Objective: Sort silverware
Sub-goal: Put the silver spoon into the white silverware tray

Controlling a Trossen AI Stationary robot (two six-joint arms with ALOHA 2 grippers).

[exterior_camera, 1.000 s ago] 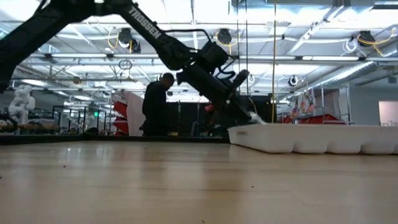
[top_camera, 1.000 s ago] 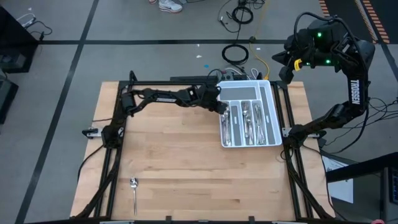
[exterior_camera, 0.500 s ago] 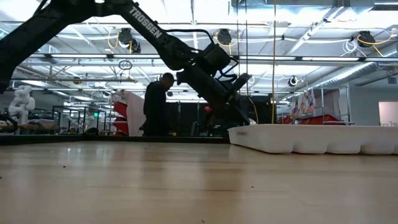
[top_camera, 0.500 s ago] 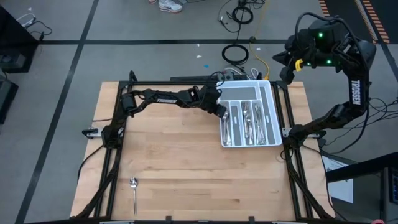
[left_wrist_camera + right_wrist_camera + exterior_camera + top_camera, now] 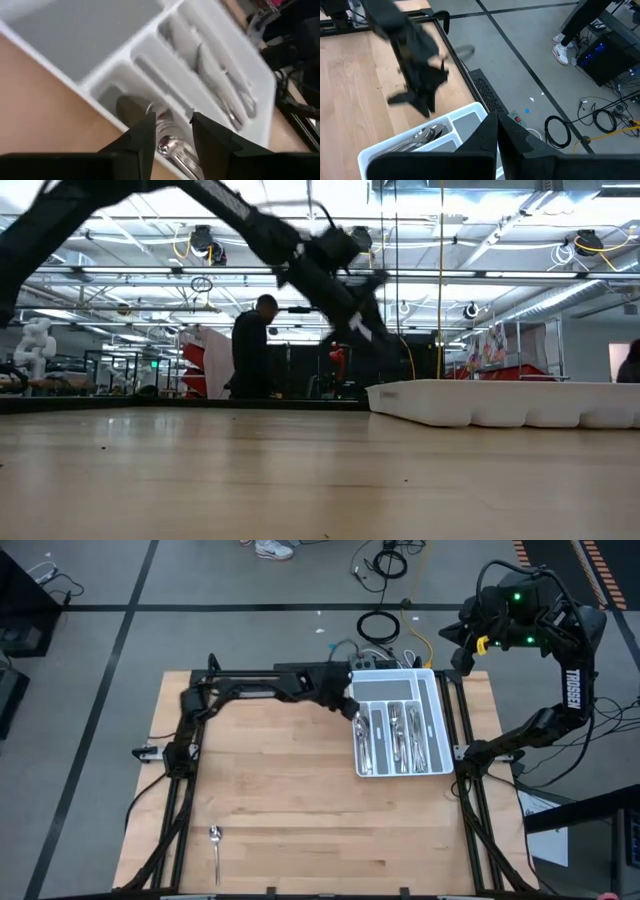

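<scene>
Lone shiny silver spoon [image 5: 215,848], long axis twelve-to-six, at seven o'clock from the open, empty left hand [image 5: 352,709]; right hand [image 5: 496,131] closed, farther.

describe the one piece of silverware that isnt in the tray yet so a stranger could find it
Start at the wooden table and go to its near left corner, far from the white tray at the far right. A lone spoon lies there on bare wood; all the other silverware is packed in the tray's compartments.
</scene>
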